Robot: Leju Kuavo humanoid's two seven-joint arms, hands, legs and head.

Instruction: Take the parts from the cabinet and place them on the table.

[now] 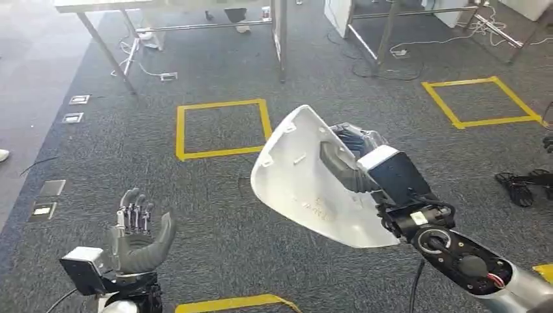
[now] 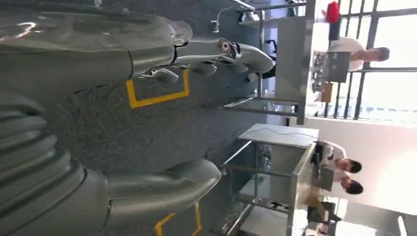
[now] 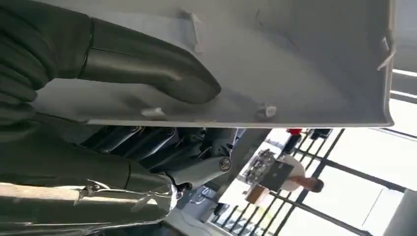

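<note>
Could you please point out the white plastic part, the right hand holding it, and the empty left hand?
white plastic part (image 1: 306, 189): head view, on its pale inner face.
right hand (image 1: 349, 166): head view, on the grey thumb pressed against the part.
left hand (image 1: 138, 235): head view, on the open palm.

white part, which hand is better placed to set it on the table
Right. The right hand already grips the white part, thumb on its inner face, fingers behind it. The left hand is raised, holding nothing.
</note>
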